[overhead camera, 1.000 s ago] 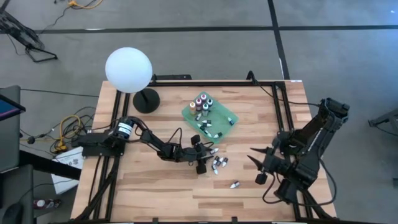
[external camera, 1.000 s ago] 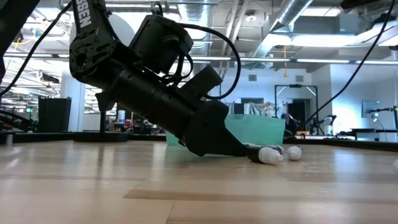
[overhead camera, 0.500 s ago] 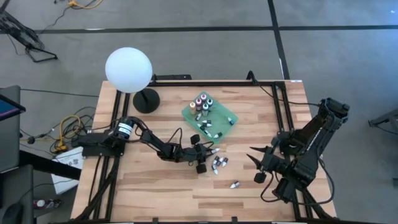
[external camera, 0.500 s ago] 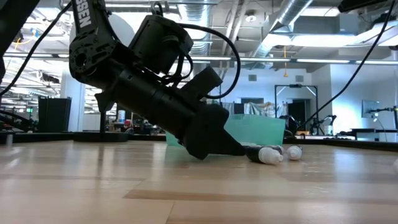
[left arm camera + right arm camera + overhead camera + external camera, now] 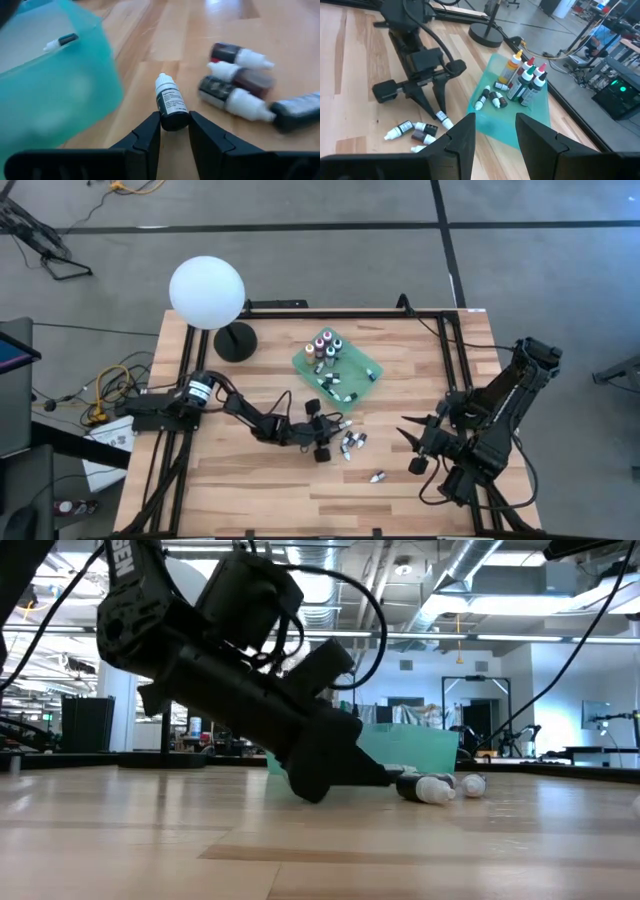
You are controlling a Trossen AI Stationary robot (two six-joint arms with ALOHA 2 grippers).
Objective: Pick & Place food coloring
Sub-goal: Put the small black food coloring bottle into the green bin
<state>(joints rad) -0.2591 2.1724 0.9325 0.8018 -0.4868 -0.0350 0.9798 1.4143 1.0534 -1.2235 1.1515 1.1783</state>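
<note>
Left claw: your left claw is low over the surface, its two fingers pinched on a dark bottle with a white cap; in the high view the left claw sits near the middle of the surface.
Held bottle: it lies between the finger tips with its cap pointing away from the claw, toward the right side of the surface.
Tray: the green tray is just beyond the left claw's tips; in the left wrist view its near corner stands close beside the held bottle.
Tray contents: you have a group of upright bottles at the tray's far end, yellow, red, pink and dark ones together, and a few small bottles lying flat on the end nearer the claw.
Loose bottles: a cluster of small bottles lies on the surface just beside the left claw's tips; one more bottle lies alone, farther off toward the surface's front edge.
Right claw: your right claw hangs near the right side of the surface, well apart from the tray, fingers parted with nothing between them.
Open room: bare wood stretches behind the left claw toward the left and front edges.
Edges: a lamp with a white globe stands at the back left corner; a black frame runs along the right edge.
</note>
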